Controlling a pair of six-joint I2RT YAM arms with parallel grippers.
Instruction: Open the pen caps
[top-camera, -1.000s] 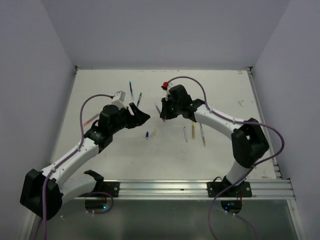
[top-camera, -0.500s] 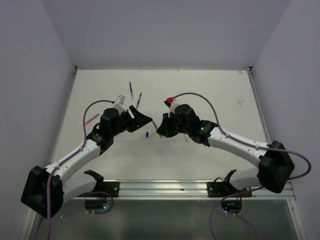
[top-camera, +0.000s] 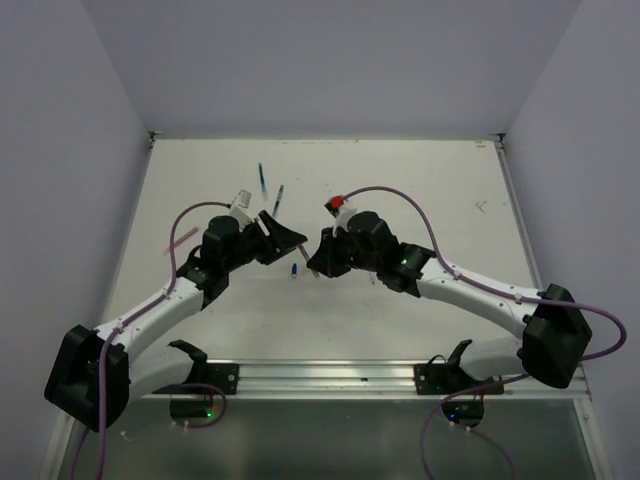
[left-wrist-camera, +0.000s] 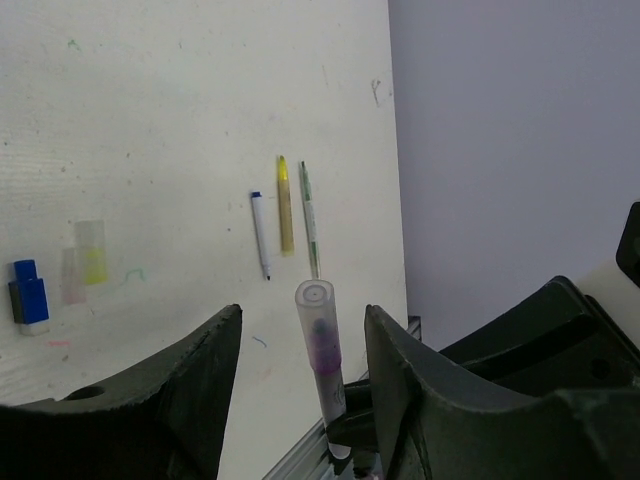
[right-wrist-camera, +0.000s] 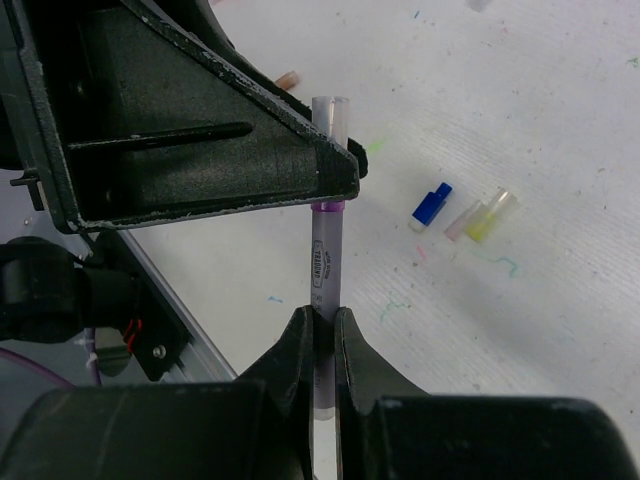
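Found right gripper (right-wrist-camera: 322, 335) pinched narrow on barrel of purple pen (right-wrist-camera: 321, 265). Noted clear cap (right-wrist-camera: 330, 118) seated on pen's free end. Found left gripper (left-wrist-camera: 300, 335) with jaws apart, straddling that capped end, gap visible each side, no contact. Logged on table (left-wrist-camera: 150, 110) beside purple pen: blue cap (left-wrist-camera: 28, 292), pinkish cap (left-wrist-camera: 72, 276), pale yellow cap (left-wrist-camera: 92, 252), clustered, loose. Logged beyond purple pen: white pen (left-wrist-camera: 261, 235), yellow pen (left-wrist-camera: 286, 205), green pen (left-wrist-camera: 309, 218), lying side by side.
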